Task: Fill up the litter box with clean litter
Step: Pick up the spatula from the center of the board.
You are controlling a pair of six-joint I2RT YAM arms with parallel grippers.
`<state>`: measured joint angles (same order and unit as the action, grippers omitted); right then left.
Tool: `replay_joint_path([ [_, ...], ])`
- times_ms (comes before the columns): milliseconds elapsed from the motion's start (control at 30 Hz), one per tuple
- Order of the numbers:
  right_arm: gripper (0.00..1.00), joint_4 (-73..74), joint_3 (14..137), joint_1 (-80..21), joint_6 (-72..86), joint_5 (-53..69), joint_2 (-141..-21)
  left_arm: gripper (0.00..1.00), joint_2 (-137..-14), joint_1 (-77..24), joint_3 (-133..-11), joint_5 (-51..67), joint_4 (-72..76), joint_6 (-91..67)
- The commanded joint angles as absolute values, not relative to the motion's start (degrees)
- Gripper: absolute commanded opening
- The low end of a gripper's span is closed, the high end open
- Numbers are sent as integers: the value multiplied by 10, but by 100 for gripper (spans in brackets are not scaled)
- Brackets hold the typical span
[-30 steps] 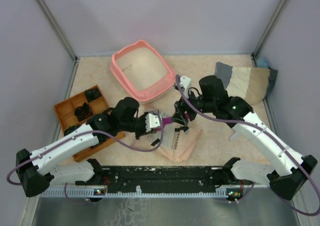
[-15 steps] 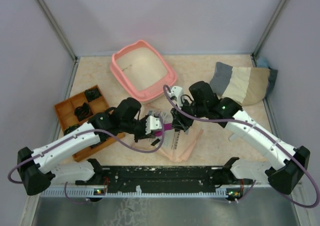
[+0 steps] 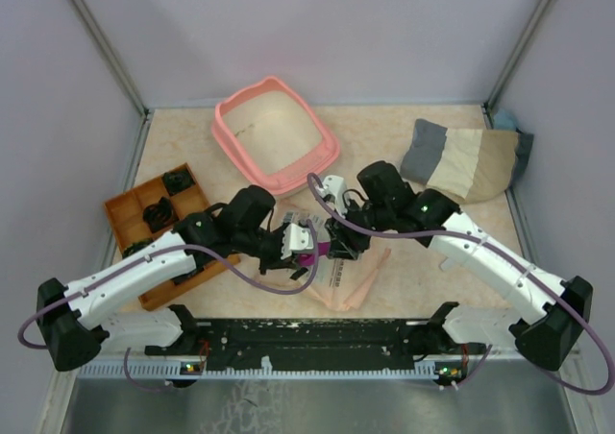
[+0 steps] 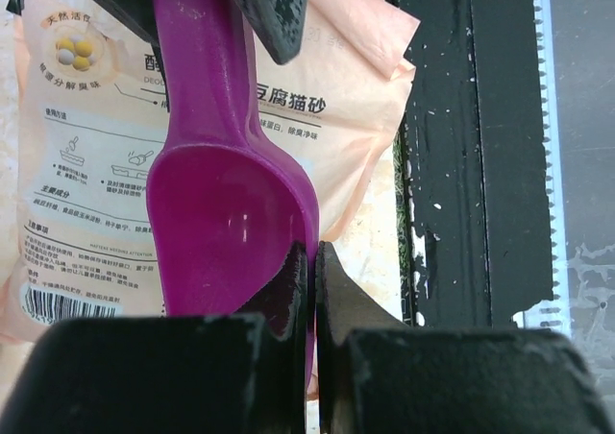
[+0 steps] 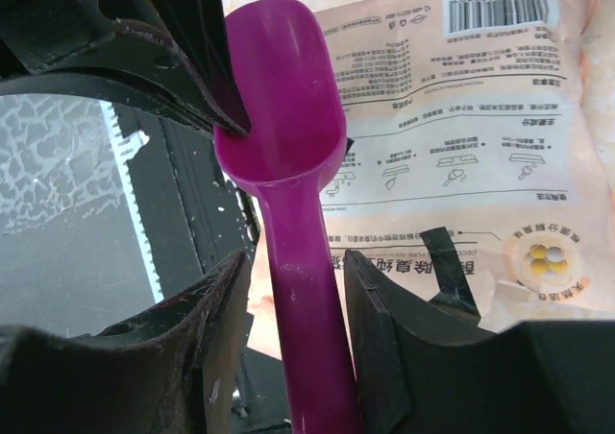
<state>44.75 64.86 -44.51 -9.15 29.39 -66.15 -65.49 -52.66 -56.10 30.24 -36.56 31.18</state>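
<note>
Right arm has shifted left toward frame centre. The right gripper straddles scoop handle, jaws apart, slim gap each side. Bowl rim pinched in closed left gripper. Handover judged in hand: clamp right squarely on handle before left releases; keep bowl level. Bowl empty. Bag flat beneath scoop. The litter box, upper centre, holds pale litter; none visible elsewhere. Orange tray, left, holds black parts.
</note>
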Motion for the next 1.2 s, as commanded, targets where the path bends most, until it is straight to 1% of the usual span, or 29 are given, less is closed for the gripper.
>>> replay_joint_path([
  [0,42,455,654,-459,-115,313,-664,0,-659,-529,-586,329,-374,330],
  [67,36,455,650,-460,-124,324,-657,0,-664,-529,-594,330,-384,330],
  [100,31,454,648,-461,-126,325,-652,0,-665,-529,-597,331,-388,332],
  [167,14,441,640,-462,-128,316,-637,0,-664,-529,-600,325,-389,333],
  [233,0,424,626,-462,-127,310,-619,5,-661,-529,-600,316,-385,325],
  [267,0,413,619,-462,-125,309,-609,10,-660,-528,-601,309,-380,314],
  [333,0,397,608,-462,-123,310,-593,32,-655,-528,-602,288,-366,286],
  [433,0,394,596,-461,-127,293,-572,48,-645,-529,-609,224,-347,211],
  [533,0,398,585,-462,-136,246,-552,52,-632,-528,-614,166,-340,168],
  [633,0,413,580,-462,-145,181,-533,56,-602,-528,-595,88,-299,110],
  [733,0,433,575,-461,-148,115,-513,59,-579,-528,-587,35,-273,41],
  [967,0,477,572,-461,-176,-16,-465,64,-609,-528,-622,29,-301,-91],
  [1067,0,501,583,-459,-178,-73,-468,67,-626,-526,-610,38,-284,-130],
  [1167,0,527,589,-459,-178,-112,-476,70,-638,-520,-591,15,-276,-162],
])
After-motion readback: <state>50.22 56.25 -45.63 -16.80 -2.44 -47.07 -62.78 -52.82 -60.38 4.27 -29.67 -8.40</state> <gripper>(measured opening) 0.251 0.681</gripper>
